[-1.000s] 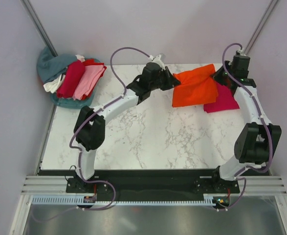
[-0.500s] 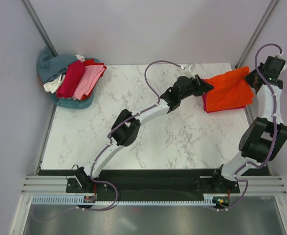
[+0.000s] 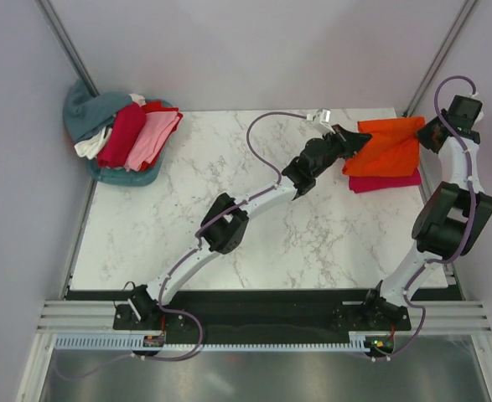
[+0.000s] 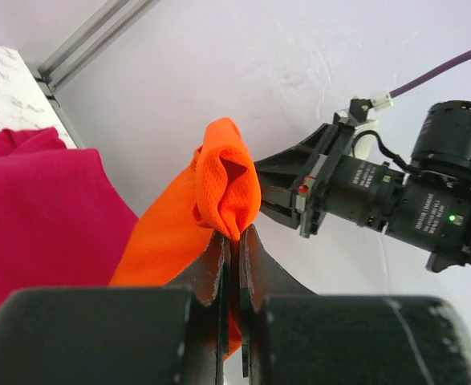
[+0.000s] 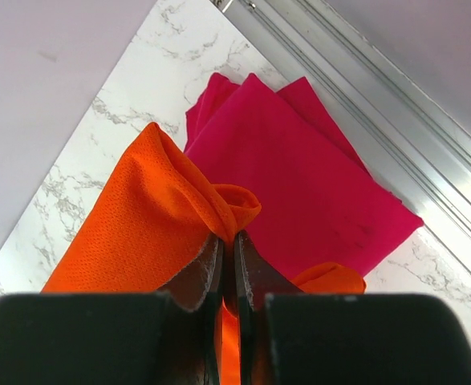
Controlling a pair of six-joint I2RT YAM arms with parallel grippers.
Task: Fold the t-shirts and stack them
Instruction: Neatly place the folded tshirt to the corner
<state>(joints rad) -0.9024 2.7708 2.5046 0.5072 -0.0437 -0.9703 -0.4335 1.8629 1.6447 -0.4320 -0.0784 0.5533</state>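
The left gripper (image 4: 233, 241) is pinched tight on one bunched corner of the bright orange t-shirt (image 3: 390, 144). The cloth puffs out in a rounded fold just past its two dark fingertips. The right gripper (image 5: 229, 245) is clamped narrow on the opposite corner, with a pleat of orange cloth trapped between its black fingers. The orange shirt hangs stretched between the two grippers.

It sits directly above the crimson-pink t-shirt (image 3: 385, 179) and hides most of it; only a strip along the crimson shirt's near edge shows from overhead. It is unclear whether the sagging orange cloth rests on the crimson shirt.

The orange shirt is folded to a rough rectangle. Its fabric is a matte sports mesh dotted with fine holes, and it creases softly near each grip. The crimson-pink shirt is a smoother knit, folded into a flat rectangle with slightly uneven edges. It lies on the white, grey-veined marble table top (image 3: 229, 201).

Well to the left of the crimson-pink shirt sits a loose heap of t-shirts (image 3: 124, 134) in teal, white, dark red and light pink.
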